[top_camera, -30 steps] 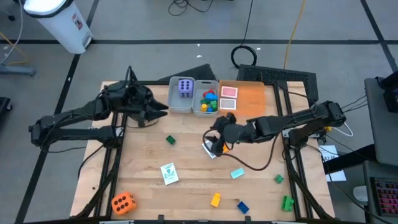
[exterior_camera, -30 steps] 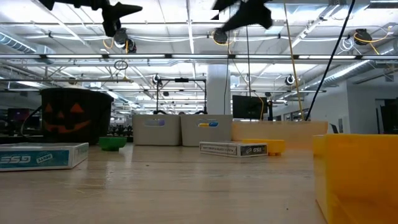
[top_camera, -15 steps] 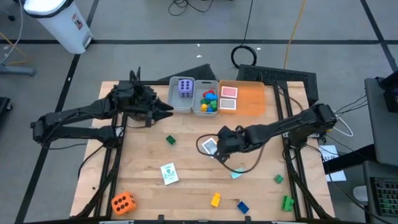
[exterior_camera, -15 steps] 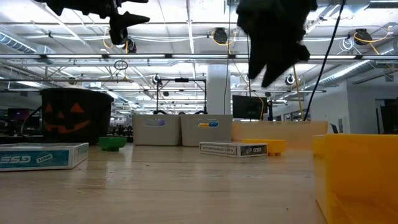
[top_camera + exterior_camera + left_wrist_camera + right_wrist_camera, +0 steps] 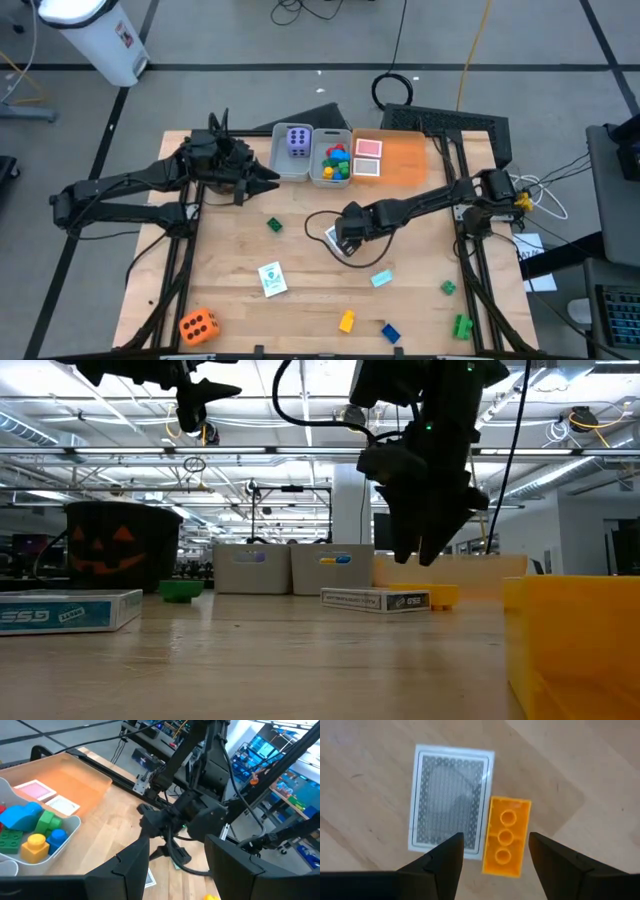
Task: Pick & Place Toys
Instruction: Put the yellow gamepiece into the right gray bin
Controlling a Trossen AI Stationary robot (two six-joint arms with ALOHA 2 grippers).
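Note:
My right gripper (image 5: 495, 865) is open and hovers over a face-down picture card (image 5: 450, 800) and an orange brick (image 5: 506, 836), which lie flat side by side on the table. Its fingers stand on either side of the brick and touch nothing. The high view shows this gripper (image 5: 340, 240) at mid-table over the card (image 5: 331, 238), and the low view shows it (image 5: 420, 555) clear of the tabletop. My left gripper (image 5: 268, 180) is open and empty, held up just left of the grey bins (image 5: 291, 168).
The bins hold a purple die (image 5: 298, 139) and several bricks (image 5: 335, 162). The orange tray (image 5: 405, 160) holds cards (image 5: 368, 148). Loose on the table are a green brick (image 5: 274, 225), a card (image 5: 271, 278), an orange die (image 5: 198, 325), and yellow (image 5: 346, 321), blue (image 5: 390, 332) and green (image 5: 461, 325) bricks.
My right gripper has come down from high above the table toward the card and has shifted a little toward the table's right edge. My left gripper has edged a little toward the bins.

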